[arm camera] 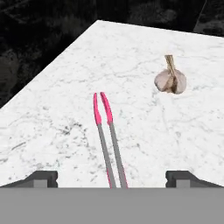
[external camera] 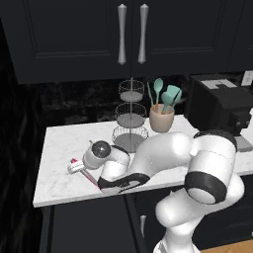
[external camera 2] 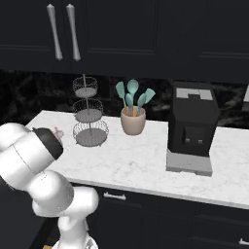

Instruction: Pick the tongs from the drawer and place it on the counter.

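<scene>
**Tongs flat on the marble, fingers spread wide**

The counter (external camera: 59, 143) carries everything; its right end is cut off in the left base view. On it, near the front left edge, the tongs (arm camera: 105, 131) lie flat, pink tips pointing away from the gripper (arm camera: 112, 177), their handle end hidden below the hand view's lower edge. The fingers (arm camera: 41, 178) stand wide apart either side of the tongs, gripping nothing. A garlic bulb (arm camera: 170, 80) sits beyond the tongs, apart from them.

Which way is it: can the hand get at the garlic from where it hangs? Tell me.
Probably yes. The hand is open over the counter; the garlic sits just beyond, with bare marble between. The tongs lie beside that path.
</scene>
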